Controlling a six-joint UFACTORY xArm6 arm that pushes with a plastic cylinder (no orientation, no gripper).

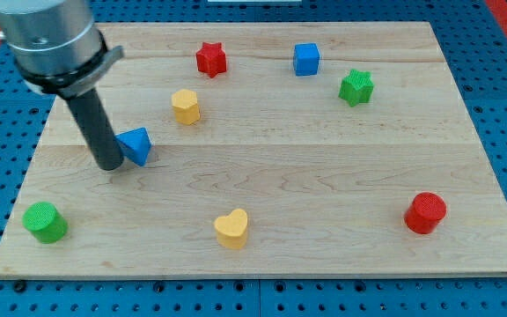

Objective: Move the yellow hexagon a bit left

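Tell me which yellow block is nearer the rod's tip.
The yellow hexagon, up-right of my tip. The yellow heart lies farther, near the view's bottom.

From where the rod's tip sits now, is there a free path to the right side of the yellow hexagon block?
Probably yes. My tip rests against the left of the blue triangular block, below-left of the yellow hexagon block. The bare wooden board right of the hexagon looks open, but I would have to skirt the blue block first.

my tip touching blue triangle, open board between it and yellow hexagon
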